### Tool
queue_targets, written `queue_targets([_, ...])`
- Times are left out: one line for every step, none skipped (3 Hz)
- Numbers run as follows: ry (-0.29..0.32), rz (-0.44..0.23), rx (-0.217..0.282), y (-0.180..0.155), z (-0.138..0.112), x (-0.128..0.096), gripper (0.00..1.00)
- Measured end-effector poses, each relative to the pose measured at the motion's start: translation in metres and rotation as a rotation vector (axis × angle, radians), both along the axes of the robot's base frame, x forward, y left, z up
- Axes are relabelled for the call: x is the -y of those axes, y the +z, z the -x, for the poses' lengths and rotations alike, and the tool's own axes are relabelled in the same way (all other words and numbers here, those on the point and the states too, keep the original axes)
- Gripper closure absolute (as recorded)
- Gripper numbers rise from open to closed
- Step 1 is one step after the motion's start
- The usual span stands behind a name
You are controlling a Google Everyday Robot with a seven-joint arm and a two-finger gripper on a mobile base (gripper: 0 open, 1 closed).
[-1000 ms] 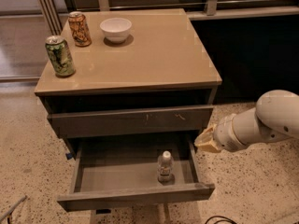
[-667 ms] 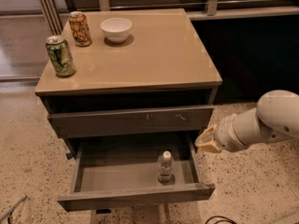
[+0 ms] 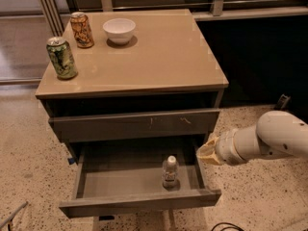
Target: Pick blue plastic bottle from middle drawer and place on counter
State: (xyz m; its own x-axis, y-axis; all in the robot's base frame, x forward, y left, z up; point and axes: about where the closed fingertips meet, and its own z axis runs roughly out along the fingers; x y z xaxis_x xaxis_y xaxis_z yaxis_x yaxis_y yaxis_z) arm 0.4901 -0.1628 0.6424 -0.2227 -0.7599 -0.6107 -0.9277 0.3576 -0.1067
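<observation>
The blue plastic bottle [image 3: 170, 172], small and clear with a white cap, stands upright in the open middle drawer [image 3: 139, 203], right of its centre and near the front. The gripper [image 3: 206, 152] sits at the end of the white arm [image 3: 269, 139], just outside the drawer's right side, level with the bottle and a short way right of it. It holds nothing that I can see. The tan counter [image 3: 168, 57] tops the dark cabinet above.
On the counter's back left stand a green can [image 3: 61, 57], an orange can [image 3: 82, 30] and a white bowl [image 3: 119, 30]. A scratched drawer front [image 3: 134, 123] sits above the open drawer. Speckled floor surrounds the cabinet. A dark wall lies to the right.
</observation>
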Motion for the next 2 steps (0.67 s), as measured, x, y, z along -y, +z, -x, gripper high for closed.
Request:
queue_targets([0.023, -0.03, 0.015, -0.03, -0.006, -0.016, 0.57])
queue_targets([0.035, -0.044, 0.019, -0.047, -0.009, -0.025, 0.37])
